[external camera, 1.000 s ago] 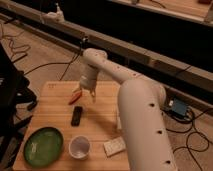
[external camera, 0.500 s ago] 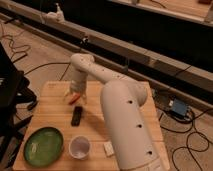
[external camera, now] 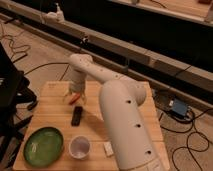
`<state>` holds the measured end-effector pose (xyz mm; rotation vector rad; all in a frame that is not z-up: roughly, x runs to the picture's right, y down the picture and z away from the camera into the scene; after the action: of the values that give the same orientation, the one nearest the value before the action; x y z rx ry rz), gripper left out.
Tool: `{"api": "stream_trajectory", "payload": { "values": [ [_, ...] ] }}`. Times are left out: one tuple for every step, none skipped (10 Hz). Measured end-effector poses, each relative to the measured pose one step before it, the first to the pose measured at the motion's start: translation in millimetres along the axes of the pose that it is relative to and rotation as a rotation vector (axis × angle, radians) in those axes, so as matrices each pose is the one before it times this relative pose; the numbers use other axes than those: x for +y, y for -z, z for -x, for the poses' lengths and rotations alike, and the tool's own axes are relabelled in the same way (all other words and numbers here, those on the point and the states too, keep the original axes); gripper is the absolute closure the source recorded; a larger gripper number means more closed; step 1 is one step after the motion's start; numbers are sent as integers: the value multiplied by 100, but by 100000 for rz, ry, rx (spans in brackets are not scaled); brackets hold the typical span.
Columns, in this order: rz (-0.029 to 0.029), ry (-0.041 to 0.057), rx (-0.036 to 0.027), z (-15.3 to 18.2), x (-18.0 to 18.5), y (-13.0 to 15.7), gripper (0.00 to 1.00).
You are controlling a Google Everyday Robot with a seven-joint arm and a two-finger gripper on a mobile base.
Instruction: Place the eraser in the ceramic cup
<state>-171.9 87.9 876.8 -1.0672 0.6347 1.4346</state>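
Camera view is showing the eraser lying on the table, not yet in the ceramic cup. We are holding our gripper just behind the eraser, and we are not telling whether it is open.

One tabletop carries one black eraser, one white ceramic cup, one green bowl, one pale block and one orange thing, with one arm's single tool poised just over that orange thing.
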Motion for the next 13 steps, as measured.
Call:
{"api": "stream_trajectory", "payload": {
  "values": [
    [-629,-670,-4,96,-294,-312,23],
    [-1337,-605,144,68,-172,-557,23],
    [-1396,-360,581,-46,82,-783,23],
    [-550,-528,424,-16,7,-581,23],
    [-326,-698,662,-96,-177,-381,23],
    [-344,-696,803,-114,-168,-505,23],
    [-280,-905,1046,-145,-188,-616,23],
    [-255,-723,1085,-117,-143,-649,23],
    [489,-1338,1396,-31,-314,-684,23],
    [1308,-1120,1489,76,-221,-473,24],
    [1284,-806,914,144,-89,-172,29],
    [1167,-644,883,125,-2,-55,38],
    [1315,-110,731,168,-109,60,50]
  ]
}}
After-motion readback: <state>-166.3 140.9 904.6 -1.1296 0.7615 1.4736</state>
